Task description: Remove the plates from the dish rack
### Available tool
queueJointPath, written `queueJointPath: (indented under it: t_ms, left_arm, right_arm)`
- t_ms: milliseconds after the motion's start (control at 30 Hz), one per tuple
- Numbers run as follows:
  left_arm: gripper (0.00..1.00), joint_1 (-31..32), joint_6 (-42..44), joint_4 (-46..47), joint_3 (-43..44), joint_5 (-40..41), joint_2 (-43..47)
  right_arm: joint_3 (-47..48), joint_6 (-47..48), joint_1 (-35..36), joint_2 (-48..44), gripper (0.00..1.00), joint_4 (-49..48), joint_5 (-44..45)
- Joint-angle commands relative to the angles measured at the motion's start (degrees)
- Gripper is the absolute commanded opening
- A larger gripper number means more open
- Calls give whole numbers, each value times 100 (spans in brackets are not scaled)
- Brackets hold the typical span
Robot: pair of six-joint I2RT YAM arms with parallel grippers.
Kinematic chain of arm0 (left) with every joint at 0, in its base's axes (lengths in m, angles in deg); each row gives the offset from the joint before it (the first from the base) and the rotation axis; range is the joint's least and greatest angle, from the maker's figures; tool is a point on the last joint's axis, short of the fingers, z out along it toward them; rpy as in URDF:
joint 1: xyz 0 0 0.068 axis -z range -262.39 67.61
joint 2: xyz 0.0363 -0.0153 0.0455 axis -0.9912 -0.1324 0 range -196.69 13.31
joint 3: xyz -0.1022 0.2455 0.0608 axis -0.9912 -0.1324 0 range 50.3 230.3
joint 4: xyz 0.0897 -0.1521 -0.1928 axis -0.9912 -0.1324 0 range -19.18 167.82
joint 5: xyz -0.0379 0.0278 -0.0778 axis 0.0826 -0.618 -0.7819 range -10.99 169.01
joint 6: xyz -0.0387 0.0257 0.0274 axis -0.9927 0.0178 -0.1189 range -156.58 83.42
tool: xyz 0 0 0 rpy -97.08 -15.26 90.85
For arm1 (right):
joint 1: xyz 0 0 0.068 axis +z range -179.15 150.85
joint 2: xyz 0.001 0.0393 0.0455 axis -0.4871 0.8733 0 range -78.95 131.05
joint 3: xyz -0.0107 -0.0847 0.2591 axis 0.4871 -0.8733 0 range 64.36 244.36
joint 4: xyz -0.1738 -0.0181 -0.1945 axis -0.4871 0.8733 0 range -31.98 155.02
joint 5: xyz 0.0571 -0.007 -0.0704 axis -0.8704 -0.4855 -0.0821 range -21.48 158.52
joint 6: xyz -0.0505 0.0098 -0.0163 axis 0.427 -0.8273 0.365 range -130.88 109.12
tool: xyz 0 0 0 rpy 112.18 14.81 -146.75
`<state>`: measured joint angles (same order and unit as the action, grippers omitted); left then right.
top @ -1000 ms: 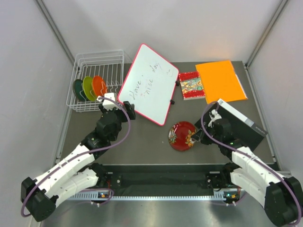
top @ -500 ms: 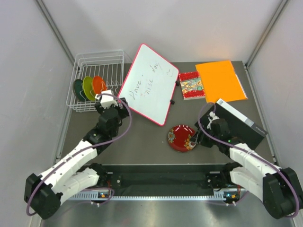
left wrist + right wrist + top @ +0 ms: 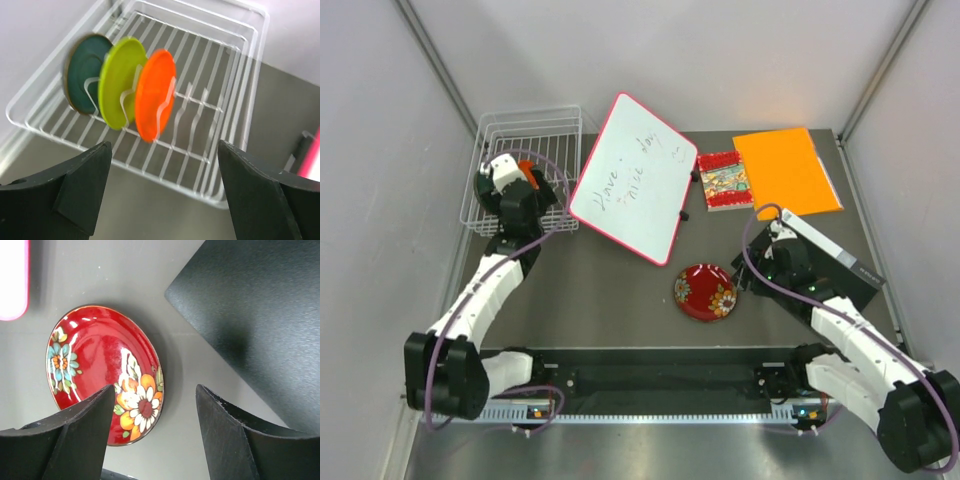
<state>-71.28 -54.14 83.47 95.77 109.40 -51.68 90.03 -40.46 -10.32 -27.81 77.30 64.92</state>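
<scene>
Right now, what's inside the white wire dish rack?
The white wire dish rack holds three upright round plates: a dark teal plate, a lime green plate, an orange plate. The black fingers of the left gripper cover bits of its near edge, hiding whatever lies there.

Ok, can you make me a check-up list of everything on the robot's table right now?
Surface: dark table, no spills seen.
Job's things: teal plate, green plate and orange plate upright in the rack; red plate flat on the table.
Clutter: whiteboard, small book, orange folder, black box.
Grippers: left gripper open, facing the racked plates; right gripper part open beside the red plate.
Cables: purple cable along each arm.
Surroundings: grey walls; nothing else seen.
</scene>
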Motion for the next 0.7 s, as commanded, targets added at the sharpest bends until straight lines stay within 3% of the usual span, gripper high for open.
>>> queueJointPath:
  t_ms: [0,333,667]
  left_arm:
    - [90,-478,279,612,550,-199,-557]
    - [82,-1392,25,1166,902,-929,-1945]
    - [75,-1498,157,1588,1297,-1255,-2746]
  right_arm:
    - [429,146,-28,-25,66,84,263]
    - [729,322,-28,441,66,-197,201]
    - [913,392,-28,1328,66,-707,70]
